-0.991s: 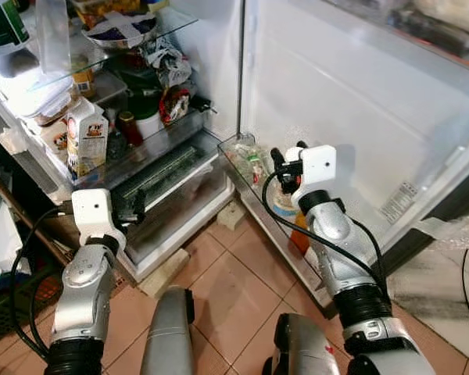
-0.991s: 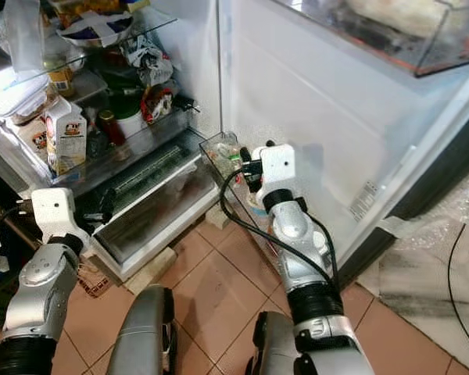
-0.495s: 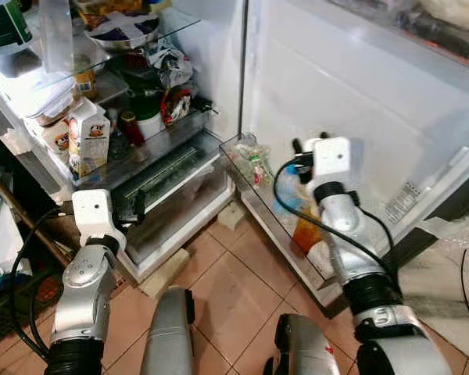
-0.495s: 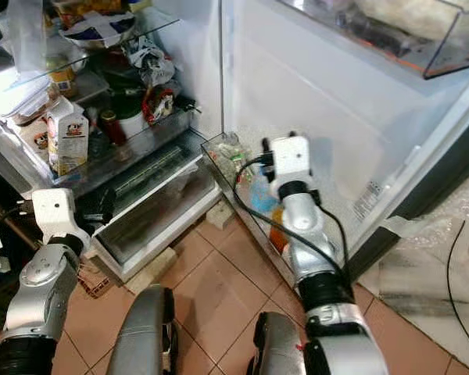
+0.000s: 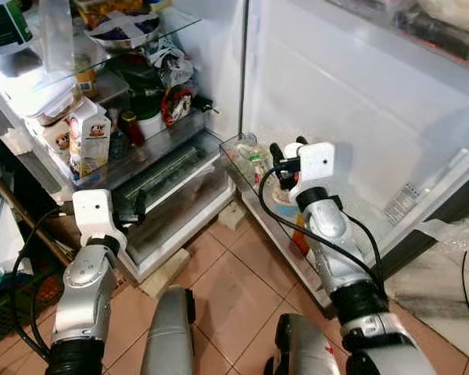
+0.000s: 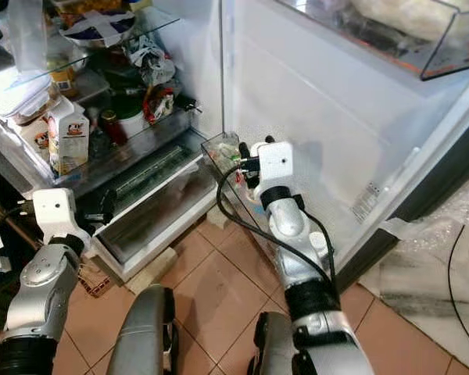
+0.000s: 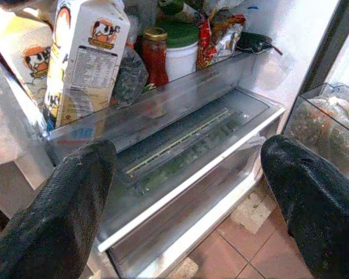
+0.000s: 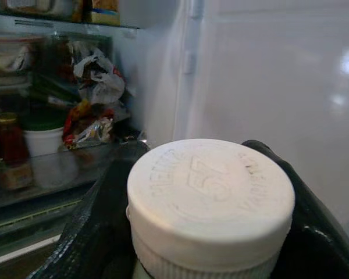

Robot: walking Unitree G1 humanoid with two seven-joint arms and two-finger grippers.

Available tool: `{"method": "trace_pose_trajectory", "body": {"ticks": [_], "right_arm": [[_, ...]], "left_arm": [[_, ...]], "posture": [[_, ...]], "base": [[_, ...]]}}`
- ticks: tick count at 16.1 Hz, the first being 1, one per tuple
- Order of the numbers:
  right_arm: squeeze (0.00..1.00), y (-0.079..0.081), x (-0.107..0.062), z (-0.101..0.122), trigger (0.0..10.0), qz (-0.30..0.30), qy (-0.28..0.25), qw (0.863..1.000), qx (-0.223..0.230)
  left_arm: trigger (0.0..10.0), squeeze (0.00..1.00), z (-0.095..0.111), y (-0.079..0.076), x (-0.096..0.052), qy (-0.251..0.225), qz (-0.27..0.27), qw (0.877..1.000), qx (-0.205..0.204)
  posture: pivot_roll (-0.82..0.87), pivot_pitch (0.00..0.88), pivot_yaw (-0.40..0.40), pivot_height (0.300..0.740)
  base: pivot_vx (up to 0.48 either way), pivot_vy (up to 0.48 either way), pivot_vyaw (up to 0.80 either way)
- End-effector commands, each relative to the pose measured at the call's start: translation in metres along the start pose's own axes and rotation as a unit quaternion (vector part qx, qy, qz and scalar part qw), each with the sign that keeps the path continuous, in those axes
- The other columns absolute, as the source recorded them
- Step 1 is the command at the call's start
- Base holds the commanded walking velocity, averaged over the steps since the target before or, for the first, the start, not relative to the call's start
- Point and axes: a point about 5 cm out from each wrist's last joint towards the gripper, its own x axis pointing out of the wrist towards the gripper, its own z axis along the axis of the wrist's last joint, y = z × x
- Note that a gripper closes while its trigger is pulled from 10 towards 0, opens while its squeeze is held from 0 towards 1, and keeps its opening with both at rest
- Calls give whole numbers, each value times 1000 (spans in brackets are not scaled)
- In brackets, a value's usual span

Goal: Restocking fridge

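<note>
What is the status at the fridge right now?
Right gripper shut on white-capped bottle above door shelf. Left gripper open, idle before drawer. Shelf already crowded.

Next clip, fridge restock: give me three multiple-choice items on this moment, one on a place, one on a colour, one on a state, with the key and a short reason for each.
1. Where is the right gripper?
A. Over the lowest door bin
B. On the top glass shelf
C. Down at the floor tiles

2. What colour is the cap between the right gripper's fingers?
A. Red
B. White
C. Green

3. How is the left gripper?
A. Shut on the milk carton
B. Shut on a jar
C. Open, holding nothing

Key: 1 A, the head views show it above the clear bin at the foot of the door. 2 B, the right wrist view shows a white embossed cap. 3 C, the left wrist view shows its fingers wide apart before the drawer.
</note>
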Motion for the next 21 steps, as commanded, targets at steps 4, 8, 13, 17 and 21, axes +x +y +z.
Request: {"method": "trace_pose_trajectory", "body": {"ticks": [4,8,13,17,21], "right_arm": [[0,-1,-2,13,10000,11,-28,1000,-2],[0,15,-4,17,10000,57,-32,996,53],[0,23,-4,20,10000,73,-35,994,67],[0,29,-6,24,10000,103,-43,991,79],[0,32,-4,25,10000,118,-41,988,87]], "left_arm": [[10000,0,0,2,0,1,2,1000,2],[10000,0,3,0,2,-8,-5,1000,3],[10000,0,2,-2,3,-9,-12,1000,8],[10000,0,4,-4,2,-19,-21,1000,10],[10000,0,4,-5,3,-20,-25,999,10]], "posture": [[70,70,-14,641],[68,64,-13,641],[68,66,-12,641],[64,68,-11,641],[62,71,-10,641]], "base": [[0,77,0],[0,203,0],[0,0,0],[73,0,0],[397,0,0]]}}
